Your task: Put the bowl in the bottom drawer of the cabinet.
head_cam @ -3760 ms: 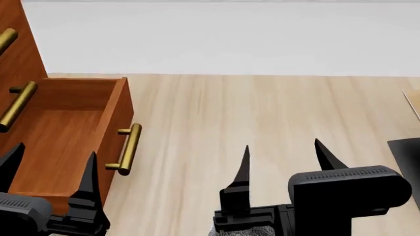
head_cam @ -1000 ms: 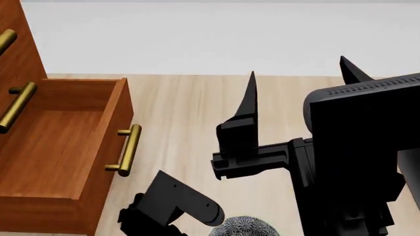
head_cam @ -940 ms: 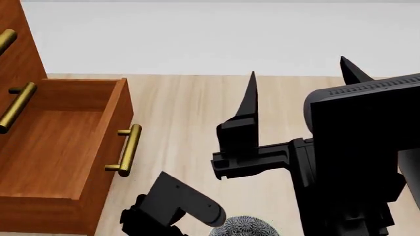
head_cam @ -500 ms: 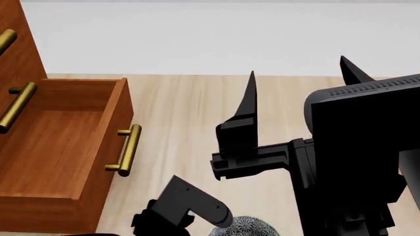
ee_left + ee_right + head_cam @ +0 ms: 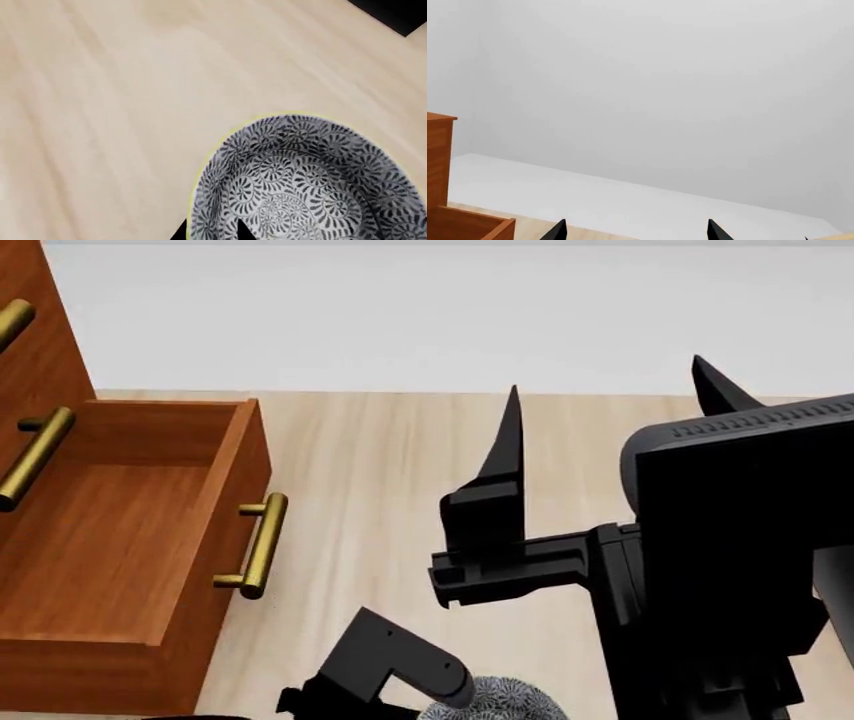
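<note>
The right pincer (image 5: 607,400) is raised high in the head view, its two black pointed fingers standing well apart with nothing between them, so it is open. In the right wrist view only the finger tips (image 5: 557,231) peek in, spread wide, against a pale wall and a strip of white floor, with a corner of the cabinet (image 5: 439,165) and the rim of the bottom drawer (image 5: 474,225) at one side.

The left pincer (image 5: 210,234) shows in its own wrist view only as small black tips at the picture's edge, right against the rim of the bowl (image 5: 303,182); whether it is open or closed on the rim cannot be told. In the head view the left arm's black body (image 5: 387,665) sits low, just beside the bowl (image 5: 501,702), which peeps in at the lower edge.

The bowl stands upright on the pale wood worktop (image 5: 100,110), its black-and-white flower pattern and thin yellowish rim band clear in the left wrist view. It is outside the drawer.

The bottom drawer (image 5: 120,540) is pulled out and open, to the left in the head view, its brass bar handle (image 5: 256,545) facing the bowl's side. Above it rise the cabinet (image 5: 34,340) fronts with more brass handles (image 5: 34,455). A dark corner (image 5: 397,12) shows at the far edge of the left wrist view.
</note>
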Motion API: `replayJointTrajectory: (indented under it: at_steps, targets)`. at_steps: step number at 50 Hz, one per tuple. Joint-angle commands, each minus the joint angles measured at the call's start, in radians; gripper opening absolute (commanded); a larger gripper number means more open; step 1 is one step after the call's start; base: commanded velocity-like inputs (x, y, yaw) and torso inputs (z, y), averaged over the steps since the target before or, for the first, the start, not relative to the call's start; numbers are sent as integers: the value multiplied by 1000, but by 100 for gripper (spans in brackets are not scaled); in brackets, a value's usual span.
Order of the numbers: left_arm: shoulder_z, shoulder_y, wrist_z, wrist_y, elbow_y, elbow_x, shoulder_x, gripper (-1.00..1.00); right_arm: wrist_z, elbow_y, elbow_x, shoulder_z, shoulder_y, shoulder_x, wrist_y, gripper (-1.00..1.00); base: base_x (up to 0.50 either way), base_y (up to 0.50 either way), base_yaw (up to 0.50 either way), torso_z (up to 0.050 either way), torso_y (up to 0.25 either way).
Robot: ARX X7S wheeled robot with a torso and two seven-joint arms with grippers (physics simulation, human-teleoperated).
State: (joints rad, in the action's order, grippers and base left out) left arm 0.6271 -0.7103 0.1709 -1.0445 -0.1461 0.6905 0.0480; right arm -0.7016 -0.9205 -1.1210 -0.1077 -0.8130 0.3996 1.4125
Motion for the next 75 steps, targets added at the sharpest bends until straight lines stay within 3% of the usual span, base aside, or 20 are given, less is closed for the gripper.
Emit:
replayJointTrajectory:
  at_steps: [1, 23, 43, 75]
  targets:
    - [16, 13, 1, 37, -28, 10, -3, -100, -15, 10, -14, 7, 8, 12, -25, 100, 0, 0, 0, 0, 0]
    - [-18, 32, 117, 9, 171, 74, 49, -100, -52, 12, -54, 12, 9, 39, -54, 100, 0, 0, 0, 0, 0]
    - [-140, 41, 248, -44, 328, 170, 80, -100, -105, 7, -129, -8, 5, 62, -64, 100, 0, 0, 0, 0, 0]
    - [-182, 17, 299, -65, 376, 213, 92, -100, -105, 16, -120, 12, 4, 75, -91, 100, 0, 0, 0, 0, 0]
